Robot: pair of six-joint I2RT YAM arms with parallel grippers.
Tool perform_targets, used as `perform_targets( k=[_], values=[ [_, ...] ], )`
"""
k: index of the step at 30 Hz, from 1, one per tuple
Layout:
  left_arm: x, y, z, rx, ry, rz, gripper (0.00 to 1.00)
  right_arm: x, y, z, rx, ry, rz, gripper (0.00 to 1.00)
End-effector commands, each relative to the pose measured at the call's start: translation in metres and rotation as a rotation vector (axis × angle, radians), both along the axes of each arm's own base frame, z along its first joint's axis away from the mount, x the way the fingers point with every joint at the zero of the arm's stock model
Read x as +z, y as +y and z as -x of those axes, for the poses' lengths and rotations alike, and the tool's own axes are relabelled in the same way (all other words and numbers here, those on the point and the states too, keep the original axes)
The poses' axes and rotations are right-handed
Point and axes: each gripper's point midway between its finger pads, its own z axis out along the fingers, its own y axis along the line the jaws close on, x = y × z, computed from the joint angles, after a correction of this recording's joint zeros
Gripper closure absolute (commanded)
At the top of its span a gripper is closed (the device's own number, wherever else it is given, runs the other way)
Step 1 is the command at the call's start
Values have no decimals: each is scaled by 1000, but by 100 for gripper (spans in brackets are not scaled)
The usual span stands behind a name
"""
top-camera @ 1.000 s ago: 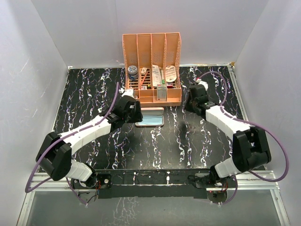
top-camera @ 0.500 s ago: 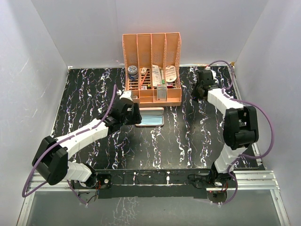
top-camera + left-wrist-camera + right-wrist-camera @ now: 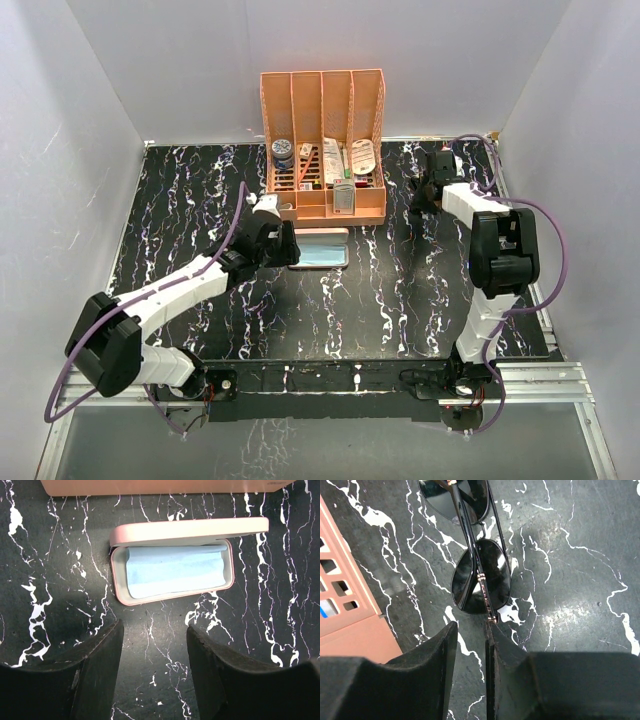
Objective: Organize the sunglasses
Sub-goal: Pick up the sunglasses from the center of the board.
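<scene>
Okay, status:

sunglasses (image 3: 480,577): on the black marble table (image 3: 200,200), toward the far-right corner, just right of the orange organizer (image 3: 325,110). Folded, with the temples crossing the dark lenses. One lens is in full view of my right wrist camera; the other is cut off by that view's top edge.

right gripper (image 3: 470,627): mine, directly over the near end of the sunglasses. Jaws are parted by a narrow slot and the table shows through it. The temple tip sits at the mouth of the slot, by the finger on that view's right. Nothing is pinched. Contact with that finger — can't tell.

left gripper (image 3: 155,630): mine, jaws spread wide and holding nothing. It hangs over the table just on the near side of the pink case (image 3: 116,575).

pink case: open, lid (image 3: 190,530) tipped up on its far side. It lies at mid-table, just in front of the organizer.

blue cloth (image 3: 172,570): inside the case base, covering most of its floor.

organizer: middle of the far edge. The slots hold small items — too small to name.

top view: I can't make out the sunglasses under my right wrist there.
</scene>
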Motion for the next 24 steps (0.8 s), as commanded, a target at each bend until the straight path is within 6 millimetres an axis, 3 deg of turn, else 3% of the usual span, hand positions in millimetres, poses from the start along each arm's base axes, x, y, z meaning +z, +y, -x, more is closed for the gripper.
perform_targets(
  k=[1, 24],
  values=[
    [11, 3, 5, -4, -29, 24, 48, 35, -4, -33, -1, -123, 9, 74],
    [6, 6, 10, -2, -22, 19, 47, 23, -30, -63, -42, -115, 121, 75]
  ],
)
